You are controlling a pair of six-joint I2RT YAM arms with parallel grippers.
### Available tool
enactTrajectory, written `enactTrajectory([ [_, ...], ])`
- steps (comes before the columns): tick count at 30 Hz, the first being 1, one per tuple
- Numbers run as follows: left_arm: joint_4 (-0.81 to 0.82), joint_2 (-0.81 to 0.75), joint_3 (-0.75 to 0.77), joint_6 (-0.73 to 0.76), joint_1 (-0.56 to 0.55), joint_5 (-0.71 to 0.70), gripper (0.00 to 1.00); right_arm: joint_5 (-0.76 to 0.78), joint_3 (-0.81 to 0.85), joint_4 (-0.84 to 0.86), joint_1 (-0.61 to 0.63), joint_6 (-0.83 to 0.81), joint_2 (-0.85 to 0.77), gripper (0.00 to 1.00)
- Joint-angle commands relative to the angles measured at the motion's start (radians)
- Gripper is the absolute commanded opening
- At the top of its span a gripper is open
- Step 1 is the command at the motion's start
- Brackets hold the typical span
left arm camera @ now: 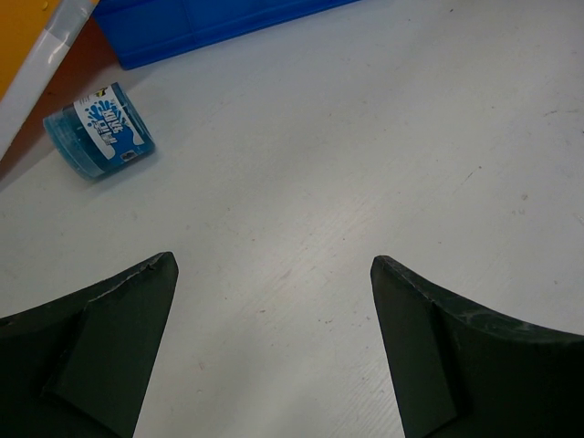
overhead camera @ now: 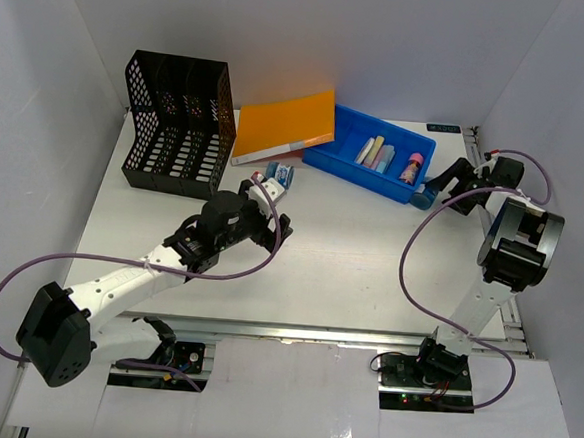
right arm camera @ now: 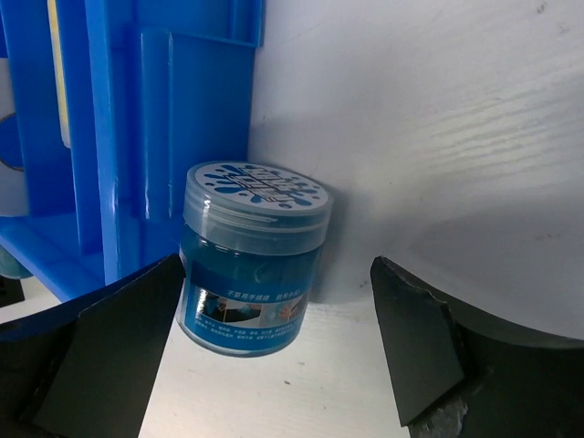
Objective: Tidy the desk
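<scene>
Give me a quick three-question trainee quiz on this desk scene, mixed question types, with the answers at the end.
1. Fill in: the left gripper is ____ (open or shut).
2. True or false: the jar beside the orange folder stands upright on the desk.
3. The jar at the blue tray corner sits in front of which? A. left gripper B. right gripper
Key: 1 open; 2 false, it lies on its side; 3 B.

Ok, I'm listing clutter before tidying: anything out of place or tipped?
Two blue jars sit on the desk outside the blue tray: one jar lies on its side by the orange folder; the other also lies on its side at the tray's corner.
</scene>
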Motion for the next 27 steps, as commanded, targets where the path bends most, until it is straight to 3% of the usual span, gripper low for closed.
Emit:
enactTrajectory([
  [1, 0.000, -0.012, 0.004, 0.013, 0.005, -0.013, 0.98, 0.015, 0.067, 0.020, 0.024, 0.024, 0.053, 0.89],
  [11, -0.002, 0.007, 0.007, 0.015, 0.007, -0.013, 0.98, 0.116, 0.086, 0.005, 0.046, 0.024, 0.094, 0.82],
  [21, 0.006, 0.003, 0.005, 0.003, 0.011, 0.008, 0.98, 0.230, 0.022, 0.005, 0.046, -0.022, 0.059, 0.49],
  [27, 0.040, -0.013, -0.003, -0.054, 0.023, 0.102, 0.98, 0.159, -0.065, -0.002, 0.043, -0.100, -0.052, 0.25],
])
